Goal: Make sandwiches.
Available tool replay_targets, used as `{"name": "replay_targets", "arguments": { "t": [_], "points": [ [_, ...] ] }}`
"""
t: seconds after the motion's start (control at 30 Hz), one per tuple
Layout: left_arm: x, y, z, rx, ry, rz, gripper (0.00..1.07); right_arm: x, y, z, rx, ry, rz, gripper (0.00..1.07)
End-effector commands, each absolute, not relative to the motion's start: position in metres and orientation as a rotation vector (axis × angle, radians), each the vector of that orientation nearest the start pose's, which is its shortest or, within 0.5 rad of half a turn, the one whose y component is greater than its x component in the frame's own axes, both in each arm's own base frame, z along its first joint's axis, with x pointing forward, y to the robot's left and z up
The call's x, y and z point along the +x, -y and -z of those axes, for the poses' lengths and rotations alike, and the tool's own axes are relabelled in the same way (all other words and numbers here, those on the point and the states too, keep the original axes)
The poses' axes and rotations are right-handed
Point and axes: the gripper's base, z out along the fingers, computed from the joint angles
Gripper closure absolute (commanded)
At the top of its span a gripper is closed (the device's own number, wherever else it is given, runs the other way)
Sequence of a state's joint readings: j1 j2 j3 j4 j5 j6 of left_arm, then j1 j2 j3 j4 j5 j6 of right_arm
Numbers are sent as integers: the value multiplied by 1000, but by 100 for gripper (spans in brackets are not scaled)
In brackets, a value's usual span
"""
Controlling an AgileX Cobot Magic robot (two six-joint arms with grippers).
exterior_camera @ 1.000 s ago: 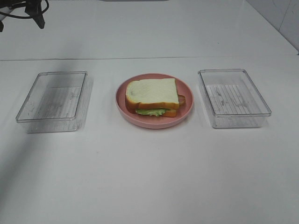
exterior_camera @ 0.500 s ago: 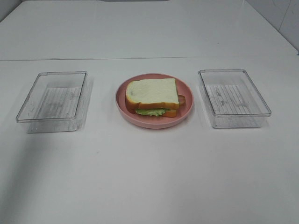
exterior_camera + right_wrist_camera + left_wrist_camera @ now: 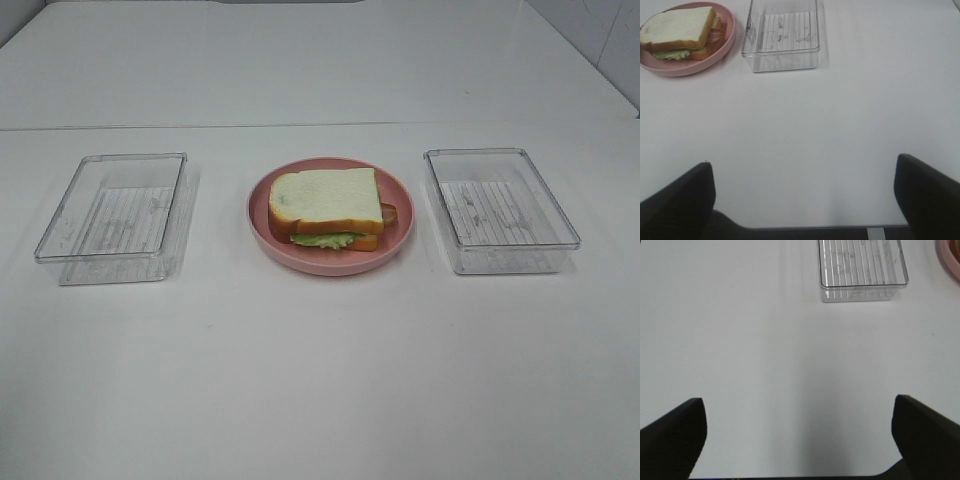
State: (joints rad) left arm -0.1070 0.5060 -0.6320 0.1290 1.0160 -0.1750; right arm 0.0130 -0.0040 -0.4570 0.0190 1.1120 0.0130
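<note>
White table (image 3: 320, 380) noted. Assembled sandwich (image 3: 326, 208) seated on pink plate (image 3: 398, 245), centre, between two bare clear trays (image 3: 113, 216) (image 3: 500, 208). Left gripper (image 3: 797, 440) and right gripper (image 3: 805, 200) spread wide, nothing held, left one moving, right one still. Stack judged complete; arms best kept clear.

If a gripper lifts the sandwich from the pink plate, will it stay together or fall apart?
The sandwich is loose layers, with lettuce sticking out, so it may slide apart unless it is squeezed from top and bottom. It looks like light toy food, probably easy to lift. The shallow plate might shift if pushed.
</note>
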Motion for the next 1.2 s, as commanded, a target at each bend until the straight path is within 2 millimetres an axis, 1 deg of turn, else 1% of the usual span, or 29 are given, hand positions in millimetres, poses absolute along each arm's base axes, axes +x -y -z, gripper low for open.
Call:
{"name": "replay_targets", "arguments": {
  "t": [0.03,0.07,0.1,0.13,0.17,0.2,0.23,0.27,0.3,0.33,0.37,0.4,0.43,0.5,0.53,0.6,1.1,1.2],
  "points": [
    [58,-4,-299,-34,-2286,-22,14,-7,-2,-261,-9,-2102,-38,13],
    [50,-4,-298,-28,-2256,-18,14,-7,-2,-261,-9,-2102,-38,13],
    [50,-4,-298,-28,-2256,-18,14,-7,-2,-261,-9,-2102,-38,13],
    [34,-5,-297,-12,-2204,-3,14,-7,-2,-261,-9,-2102,-38,13],
    [28,-5,-297,-3,-2187,7,14,-7,-2,-261,-9,-2102,-38,13],
    [28,-5,-297,-3,-2187,7,14,-7,-2,-261,-9,-2102,-38,13],
    [13,-4,-296,17,-2146,42,14,-7,-2,-261,-9,-2102,-38,13],
    [13,-4,-296,17,-2146,42,14,-7,-2,-261,-9,-2102,-38,13],
    [2,-2,-295,48,-2101,75,14,-7,-2,-261,-9,-2102,-38,13],
    [-4,0,-295,67,-2069,98,14,-7,-2,-261,-9,-2102,-38,13],
    [-4,0,-295,67,-2069,98,14,-7,-2,-261,-9,-2102,-38,13],
    [-14,1,-294,104,-2004,123,14,-7,-2,-261,-9,-2102,-38,13],
    [-20,3,-292,140,-1966,131,14,-7,-2,-261,-9,-2102,-38,13],
    [-19,3,-290,150,-1987,128,14,-7,-2,-261,-9,-2101,-39,13],
    [-14,6,-284,164,-2014,148,14,-7,-2,-261,-9,-2101,-37,13],
    [-13,7,-281,163,-2008,161,14,-7,-2,-261,-9,-2103,-37,13],
    [-12,6,-281,153,-2010,155,15,-6,-2,-262,-9,-2109,-38,13],
    [-12,6,-281,119,-2005,129,15,-6,-2,-262,-9,-2109,-42,13]
  ]
}}
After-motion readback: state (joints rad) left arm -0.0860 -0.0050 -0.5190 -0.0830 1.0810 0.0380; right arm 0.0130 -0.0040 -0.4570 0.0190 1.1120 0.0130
